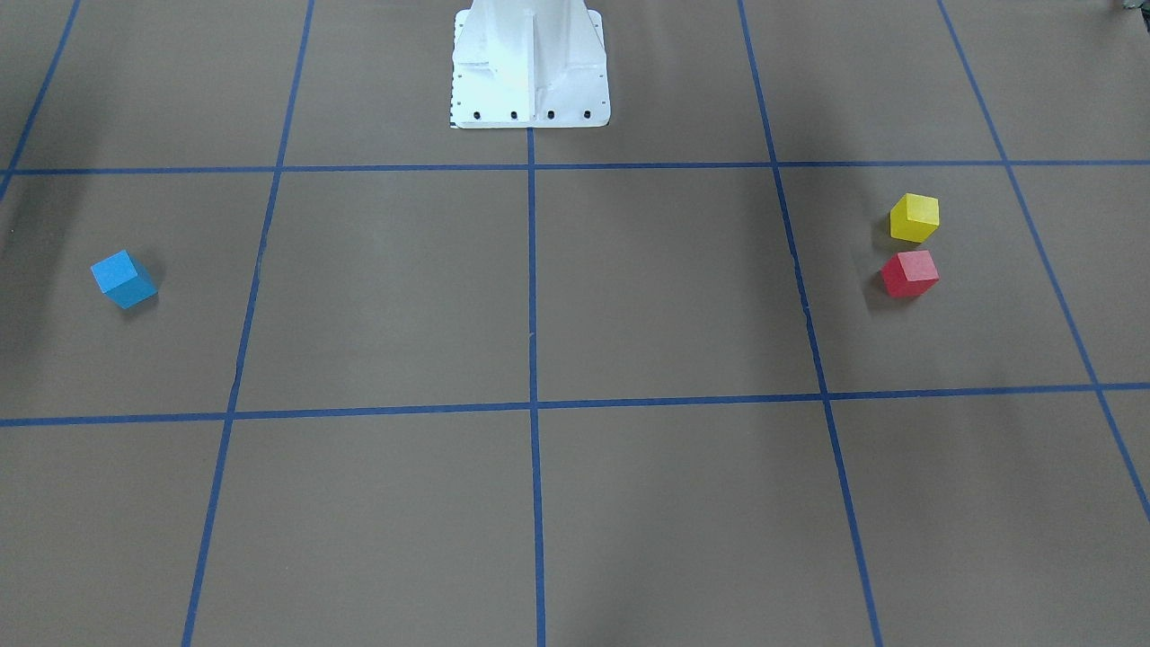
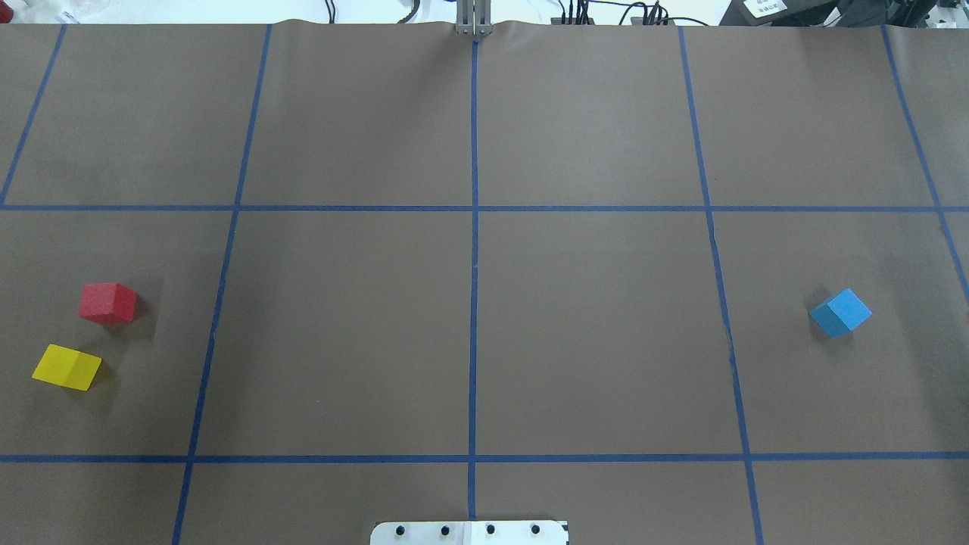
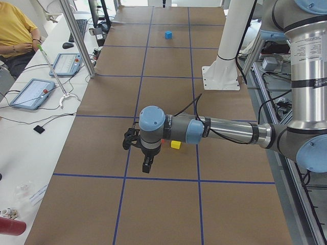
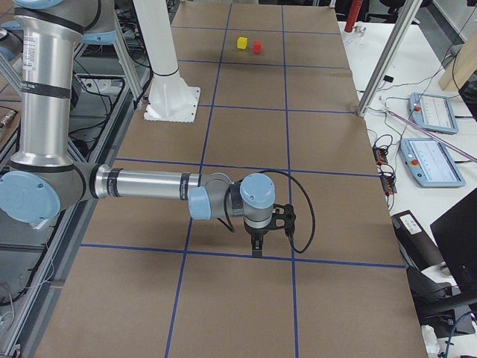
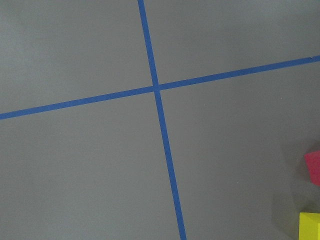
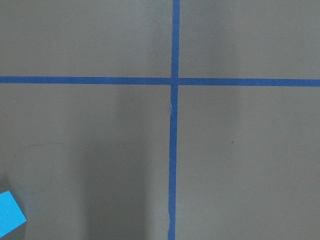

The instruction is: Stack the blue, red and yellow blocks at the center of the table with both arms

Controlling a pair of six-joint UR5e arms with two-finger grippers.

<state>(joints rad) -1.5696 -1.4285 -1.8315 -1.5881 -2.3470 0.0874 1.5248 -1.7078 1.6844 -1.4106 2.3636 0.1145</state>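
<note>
The blue block [image 2: 840, 312] lies on the table's right side, also seen in the front view [image 1: 124, 279] and at the right wrist view's lower left corner [image 6: 10, 212]. The red block [image 2: 107, 303] and the yellow block [image 2: 66, 367] lie close together on the left side, also in the front view, red [image 1: 909, 273] and yellow [image 1: 915, 217]. My left gripper [image 3: 147, 167] hangs above the table beside the yellow block [image 3: 176, 145]. My right gripper [image 4: 257, 250] hangs above the table's right end. Both show only in side views, so I cannot tell whether they are open or shut.
The white robot pedestal [image 2: 469, 532] stands at the near middle edge. Blue tape lines [image 2: 474, 303] divide the brown table into squares. An operator [image 3: 15, 30] sits beside the table, with tablets [image 3: 31, 93] and metal posts [image 3: 76, 35] along that side.
</note>
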